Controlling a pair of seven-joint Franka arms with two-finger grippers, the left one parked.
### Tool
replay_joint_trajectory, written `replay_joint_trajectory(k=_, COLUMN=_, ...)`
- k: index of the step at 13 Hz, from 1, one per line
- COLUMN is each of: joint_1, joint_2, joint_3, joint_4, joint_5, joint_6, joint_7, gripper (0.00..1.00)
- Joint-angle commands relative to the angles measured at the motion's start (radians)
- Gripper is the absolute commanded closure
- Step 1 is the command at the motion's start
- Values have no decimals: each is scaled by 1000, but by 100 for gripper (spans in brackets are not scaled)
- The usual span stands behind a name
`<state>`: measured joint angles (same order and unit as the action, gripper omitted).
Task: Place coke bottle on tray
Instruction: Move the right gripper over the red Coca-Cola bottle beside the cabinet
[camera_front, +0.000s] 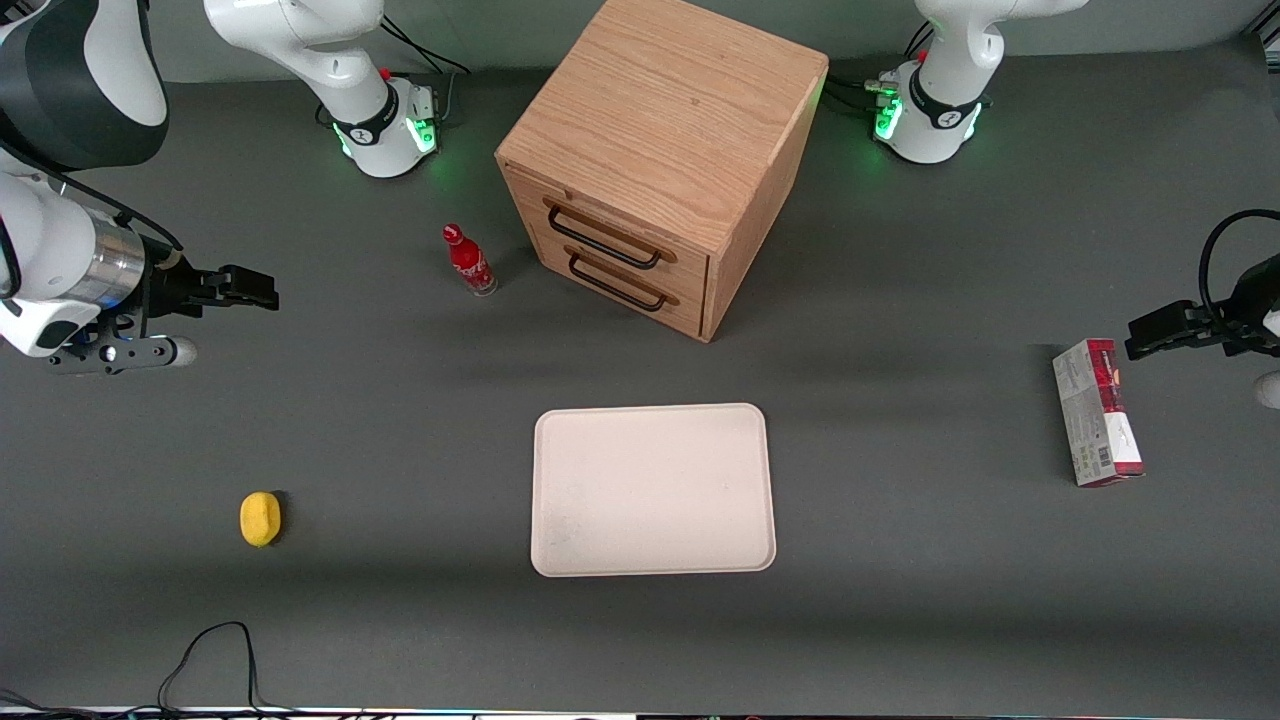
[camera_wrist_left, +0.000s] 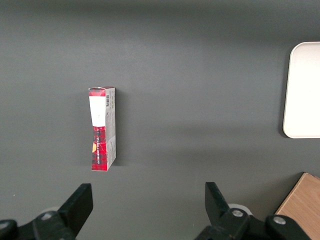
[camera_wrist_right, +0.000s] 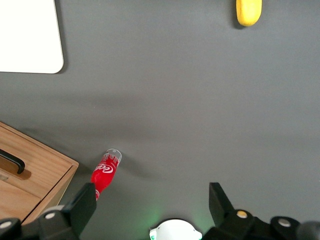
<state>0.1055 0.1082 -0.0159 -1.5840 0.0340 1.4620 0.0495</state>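
Still to fetch: slim red coke bottle (camera_front: 469, 260) upright on grey bench (camera_front: 900, 600), beside wooden drawer cabinet (camera_front: 650, 150), apart from cream tray (camera_front: 653, 489); pincer (camera_front: 262, 288) wide open, empty; best approached level, gripped mid-body

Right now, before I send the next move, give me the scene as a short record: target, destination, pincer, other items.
target: small red coke bottle, upright on the table beside the wooden two-drawer cabinet
destination: cream-white rectangular tray, nothing on it, nearer the front camera than the cabinet
pincer: open, holding nothing, raised at the working arm's end
others: yellow lemon; red-and-white carton
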Motion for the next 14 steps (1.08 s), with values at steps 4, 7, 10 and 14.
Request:
replay_joint_trajectory(k=4, joint_1=178, joint_2=-59, joint_3=-2, joint_4=-24, joint_5=53, joint_6=-40, joint_7=229, gripper=0)
replay_joint_trajectory(k=7, joint_1=246, joint_2=-177, joint_3=-2, joint_4=-126, joint_5=95, joint_6=-65, joint_7=308, gripper=0)
replay_joint_trajectory(k=10, joint_1=295, joint_2=-309, joint_3=-2, joint_4=-322, joint_5=95, joint_6=-10, joint_7=355, gripper=0)
replay_joint_trajectory(k=14, joint_1=303, joint_2=-452, joint_3=-1, joint_4=-601, joint_5=104, joint_6=179, joint_7=382, gripper=1)
